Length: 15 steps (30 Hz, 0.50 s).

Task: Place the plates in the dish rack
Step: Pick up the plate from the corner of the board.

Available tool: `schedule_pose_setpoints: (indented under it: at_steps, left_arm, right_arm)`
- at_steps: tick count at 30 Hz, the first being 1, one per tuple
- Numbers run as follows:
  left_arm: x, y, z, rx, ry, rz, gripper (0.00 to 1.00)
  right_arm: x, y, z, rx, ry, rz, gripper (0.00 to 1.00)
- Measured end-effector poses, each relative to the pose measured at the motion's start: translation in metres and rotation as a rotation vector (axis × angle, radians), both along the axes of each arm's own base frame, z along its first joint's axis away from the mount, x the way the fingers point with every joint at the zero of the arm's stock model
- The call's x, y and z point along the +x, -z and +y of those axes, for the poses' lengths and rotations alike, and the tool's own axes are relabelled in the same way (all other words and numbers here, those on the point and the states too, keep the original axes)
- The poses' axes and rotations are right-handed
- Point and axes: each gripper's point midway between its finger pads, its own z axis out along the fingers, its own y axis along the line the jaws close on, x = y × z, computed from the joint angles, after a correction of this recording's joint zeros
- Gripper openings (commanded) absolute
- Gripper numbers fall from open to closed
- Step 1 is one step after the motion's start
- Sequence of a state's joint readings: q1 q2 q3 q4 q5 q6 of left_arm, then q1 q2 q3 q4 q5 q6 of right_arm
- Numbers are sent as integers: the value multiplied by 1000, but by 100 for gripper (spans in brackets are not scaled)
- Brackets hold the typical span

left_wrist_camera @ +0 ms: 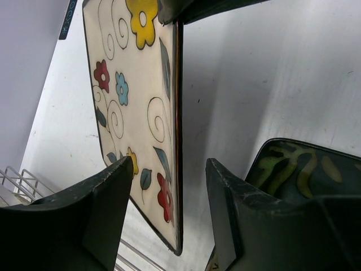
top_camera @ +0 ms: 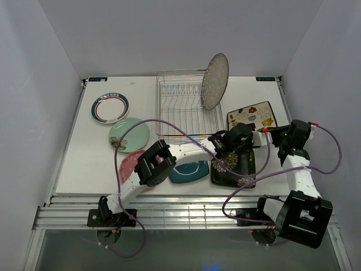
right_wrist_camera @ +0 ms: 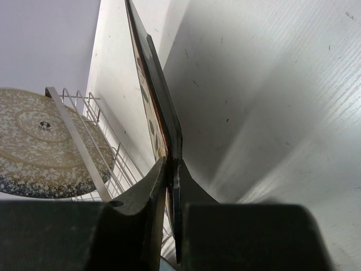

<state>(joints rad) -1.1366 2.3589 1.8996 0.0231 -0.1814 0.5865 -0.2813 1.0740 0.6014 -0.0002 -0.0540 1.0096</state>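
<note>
Double-check hold on cream plate (left_wrist_camera: 132, 84), likely stiff, slick and breakable: pinched at rim by clenched right jaws, straddled by parted left jaws; grip rim squarely.

Plates: 7 total.
Round, 4: speckled grey (top_camera: 215, 81), white teal-rimmed (top_camera: 110, 107), mint (top_camera: 129, 134), pink (top_camera: 127, 162).
Square, 3: cream floral (top_camera: 251, 117), black floral (top_camera: 231, 172), teal (top_camera: 189, 172).
Rack (top_camera: 159, 110): 1.
Arms: 2.
Pincers: 2, left pincer (left_wrist_camera: 166, 169), right pincer (right_wrist_camera: 170, 164).
</note>
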Motion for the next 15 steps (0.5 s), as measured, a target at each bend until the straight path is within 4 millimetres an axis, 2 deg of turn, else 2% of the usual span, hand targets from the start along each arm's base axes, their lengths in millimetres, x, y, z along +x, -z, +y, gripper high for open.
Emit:
schedule_pose_setpoints:
  at_steps: [3,7,15]
  left_arm:
    - [2,2,0,3,-10,-4,60]
    - [4,2,1,1,-20,-8,43]
    - [3,5,-2,-1,-18,-12,25]
  right_arm:
    - [0,0,0,0,0,0,8]
    - [0,-1,0,-2,0,-3,8]
    - [-3,-7,-2,-25,5,-16,8]
